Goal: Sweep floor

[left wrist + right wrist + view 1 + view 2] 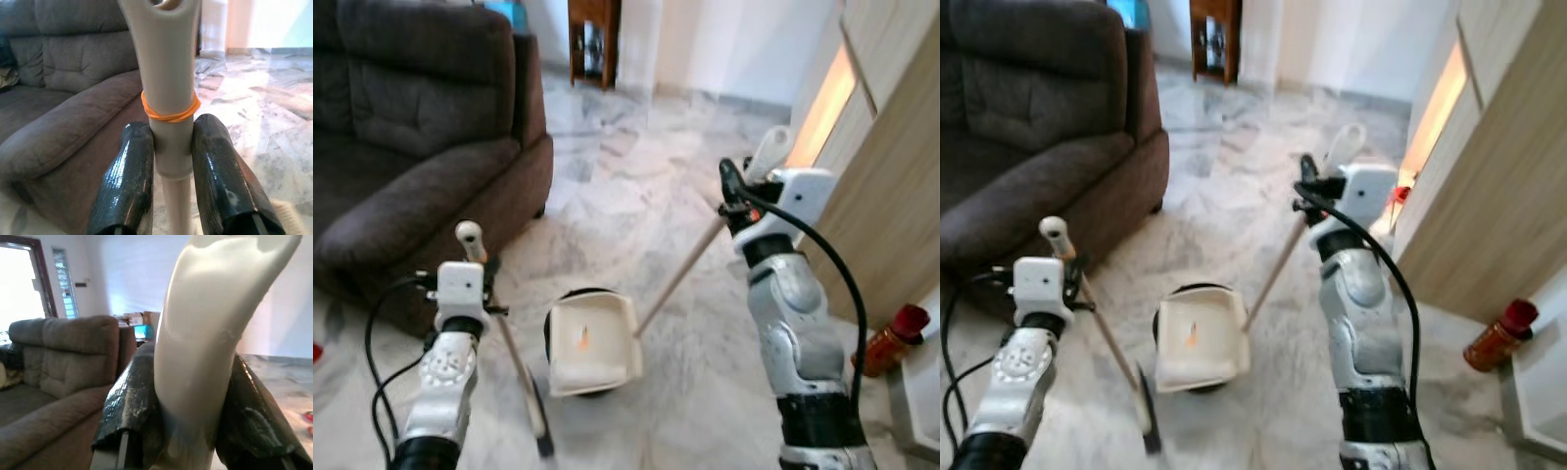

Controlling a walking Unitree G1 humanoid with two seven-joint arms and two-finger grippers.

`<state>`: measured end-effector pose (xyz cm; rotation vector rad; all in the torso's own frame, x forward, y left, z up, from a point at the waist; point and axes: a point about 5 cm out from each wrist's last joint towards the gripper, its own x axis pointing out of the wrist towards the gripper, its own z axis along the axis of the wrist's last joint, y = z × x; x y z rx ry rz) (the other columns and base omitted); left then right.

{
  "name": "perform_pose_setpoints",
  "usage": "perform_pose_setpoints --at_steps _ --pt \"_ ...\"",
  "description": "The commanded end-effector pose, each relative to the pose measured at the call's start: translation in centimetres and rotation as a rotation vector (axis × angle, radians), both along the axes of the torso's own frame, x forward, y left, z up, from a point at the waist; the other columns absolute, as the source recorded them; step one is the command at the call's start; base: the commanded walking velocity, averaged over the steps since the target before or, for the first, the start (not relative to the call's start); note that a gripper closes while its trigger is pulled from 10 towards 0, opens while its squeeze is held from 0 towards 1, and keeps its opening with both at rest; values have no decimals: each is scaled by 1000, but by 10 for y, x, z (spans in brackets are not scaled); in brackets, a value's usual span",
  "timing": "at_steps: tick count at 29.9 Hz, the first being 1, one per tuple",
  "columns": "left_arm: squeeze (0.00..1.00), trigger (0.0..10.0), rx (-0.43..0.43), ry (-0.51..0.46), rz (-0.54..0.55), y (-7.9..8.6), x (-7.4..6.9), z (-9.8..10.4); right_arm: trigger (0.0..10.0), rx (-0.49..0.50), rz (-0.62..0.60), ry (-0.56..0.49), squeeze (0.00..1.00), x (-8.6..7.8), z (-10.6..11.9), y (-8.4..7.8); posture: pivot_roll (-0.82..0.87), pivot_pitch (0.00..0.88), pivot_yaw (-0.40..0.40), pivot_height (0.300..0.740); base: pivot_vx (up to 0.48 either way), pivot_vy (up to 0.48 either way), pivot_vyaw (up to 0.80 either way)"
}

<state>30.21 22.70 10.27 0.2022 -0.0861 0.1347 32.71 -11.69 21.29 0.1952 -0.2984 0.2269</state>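
Dustpan [595, 343] is held over a black bin right in front of me, with a small orange bit [581, 339] already lying in the tray. My right claw [193, 396] is clamped on the top of its long handle [680, 276], and my left claw [168, 161] is clamped on the broom handle [166, 88] just under the orange rubber band [170, 108] (broom head [538, 416] is down on the floor, beside the pan's left edge). So I reckon I'm at the emptying stage. Next I'd tip the pan to empty it into the bin.

Room-wise: brown sofa [421, 147] is close on my left, wooden cabinet [891, 196] and a red-capped bottle [891, 338] on my right. Open floor is straight ahead.
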Motion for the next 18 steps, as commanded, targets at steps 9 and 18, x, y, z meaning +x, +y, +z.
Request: perform_pose_setpoints --at_steps 9,18 --pt "0 10000 14 -52 -13 -4 3 11 10000 17 2 -59 0 -2 15 -4 38 0 -22 740 427 0 54" --pt "0 10000 9 -58 -12 -4 3 11 10000 21 14 -59 0 -3 15 -1 40 0 -23 740 413 0 617"
